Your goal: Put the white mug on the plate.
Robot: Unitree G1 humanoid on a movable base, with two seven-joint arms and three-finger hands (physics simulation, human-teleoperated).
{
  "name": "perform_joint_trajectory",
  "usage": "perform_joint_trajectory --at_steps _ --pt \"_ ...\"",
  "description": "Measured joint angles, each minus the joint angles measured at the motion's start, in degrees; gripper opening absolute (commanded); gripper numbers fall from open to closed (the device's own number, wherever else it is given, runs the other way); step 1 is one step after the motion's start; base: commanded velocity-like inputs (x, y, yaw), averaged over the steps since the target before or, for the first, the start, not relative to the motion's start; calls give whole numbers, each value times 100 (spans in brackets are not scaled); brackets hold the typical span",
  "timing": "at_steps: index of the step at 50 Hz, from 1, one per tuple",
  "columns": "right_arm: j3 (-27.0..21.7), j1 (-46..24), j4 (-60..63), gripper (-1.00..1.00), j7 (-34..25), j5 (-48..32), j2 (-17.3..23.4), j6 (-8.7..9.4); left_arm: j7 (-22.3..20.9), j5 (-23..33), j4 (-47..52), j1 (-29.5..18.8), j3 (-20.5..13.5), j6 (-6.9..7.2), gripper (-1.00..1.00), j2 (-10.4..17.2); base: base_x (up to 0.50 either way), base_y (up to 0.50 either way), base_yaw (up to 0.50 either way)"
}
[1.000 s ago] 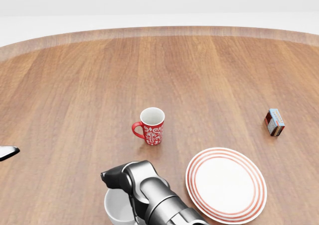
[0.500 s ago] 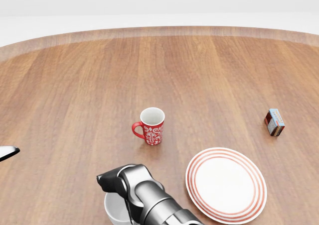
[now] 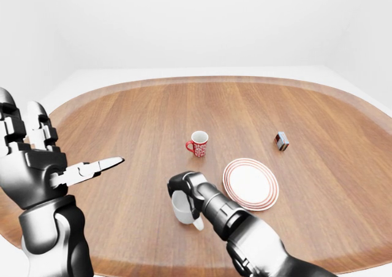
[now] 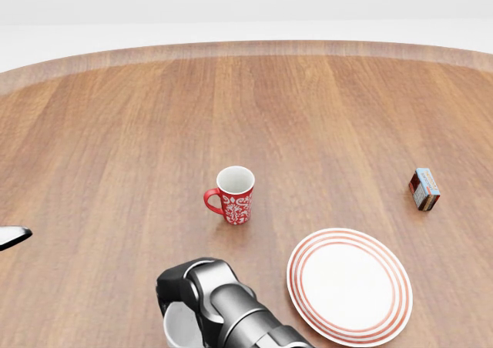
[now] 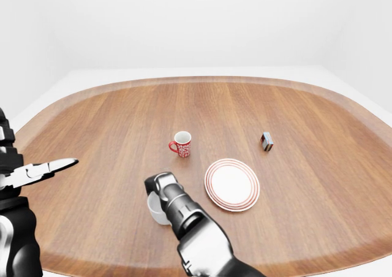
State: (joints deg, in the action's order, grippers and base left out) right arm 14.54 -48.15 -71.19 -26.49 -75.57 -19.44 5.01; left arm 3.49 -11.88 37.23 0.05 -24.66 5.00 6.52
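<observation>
Sitting upright on the counter (image 3: 122, 117), the white mug (image 3: 181, 208) is directly under the right hand (image 3: 187, 188), w/ its handle poking out toward the bottom of the left-eye view. The fingers (image 4: 179, 282) are draping over the rim from above; can't tell if they're actually closing on it yet, since the hand is hiding the contact. Probably a top grasp is being set up for a lift-and-carry.

The plate (image 3: 250, 184) is lying just right of the fingers, bare and apart from the mug. The red mug (image 4: 233, 195) is standing above the fingers in the head view, near but off the path. A small box (image 4: 424, 189) is sitting well apart, beyond the plate.

The left hand (image 3: 37, 166) is hovering far left, spread wide, holding nothing. The counter edge is lying near the mug toward the view's bottom; rightward is looking open.
</observation>
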Motion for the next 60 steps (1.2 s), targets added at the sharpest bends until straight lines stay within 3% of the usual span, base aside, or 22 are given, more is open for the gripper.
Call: perform_joint_trajectory --at_steps 3,17,24,40,49,60 --pt "-7 -10 -21 -100 -192 119 0 0 -1 1 -4 1 1 0 100 -2 0 0 0" --pt "-26 7 -52 -100 -29 218 4 0 -5 -1 -13 11 -1 0 100 -8 0 0 0" --pt "-138 -261 85 -100 -101 313 244 0 -5 8 -29 10 8 0 100 -9 0 0 0" --pt "-649 -1753 276 -100 -577 312 2060 0 9 49 -28 -23 41 0 100 6 0 0 0" --pt "-902 -2168 -20 -100 -321 337 2947 0 11 78 -33 -42 64 0 100 12 0 0 0" --pt "-1197 -2152 -296 -100 300 696 3657 0 11 89 -44 -58 69 0 100 21 0 0 0"
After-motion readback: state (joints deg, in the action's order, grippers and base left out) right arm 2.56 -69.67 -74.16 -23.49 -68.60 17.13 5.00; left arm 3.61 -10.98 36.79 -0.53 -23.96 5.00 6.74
